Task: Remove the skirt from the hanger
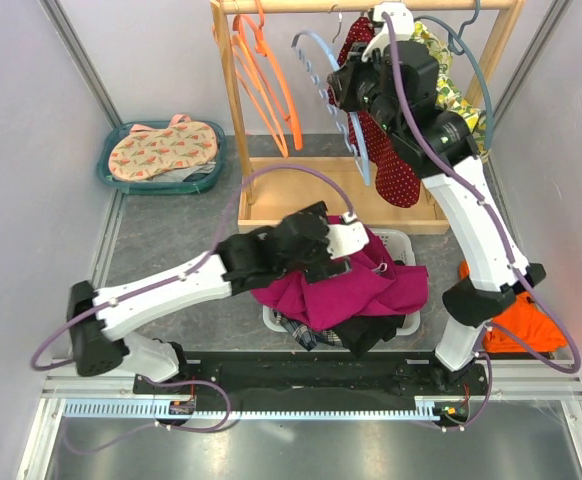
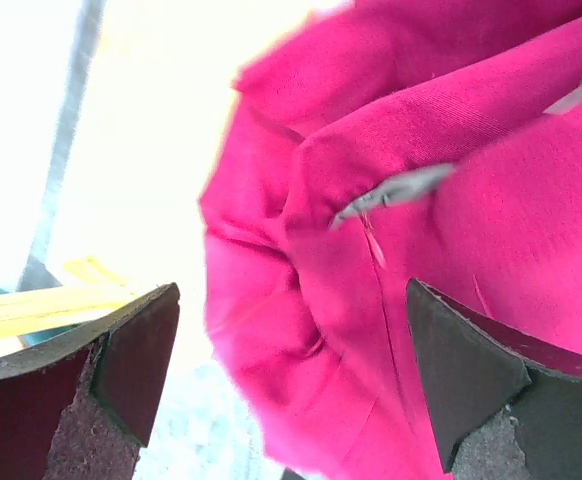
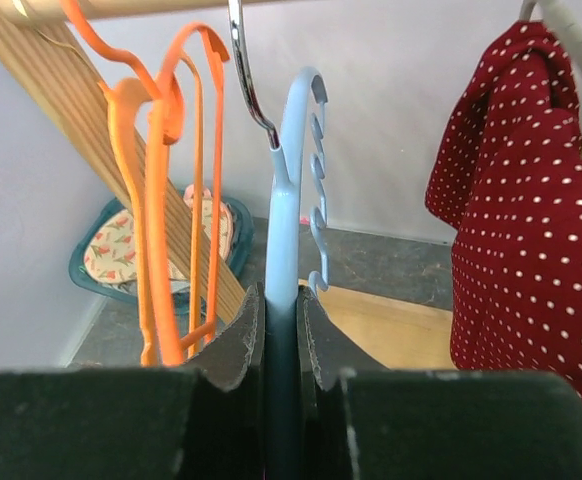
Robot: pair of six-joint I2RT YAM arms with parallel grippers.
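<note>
Only the right wrist view shows right gripper [image 3: 281,300] clamped on blue hanger [image 3: 289,150]; left wrist view shows left gripper [image 2: 291,300] spread wide near magenta skirt [image 2: 451,260].

Orange hangers [image 3: 159,122] close beside blue hanger [image 3: 283,230]

Item: magenta skirt [image 2: 471,260], bunched in soft folds, filling the centre and right of the frame. A thin grey strip [image 2: 396,190], possibly a hanging loop, lies across its seam.
Left gripper [image 2: 291,300]: two dark fingers [image 2: 136,360] at the bottom corners, spread wide, gripping nothing; the cloth sits beyond and between them.
Background: upper left washed out by glare. A pale wooden slat [image 2: 41,305] shows at lower left.
</note>
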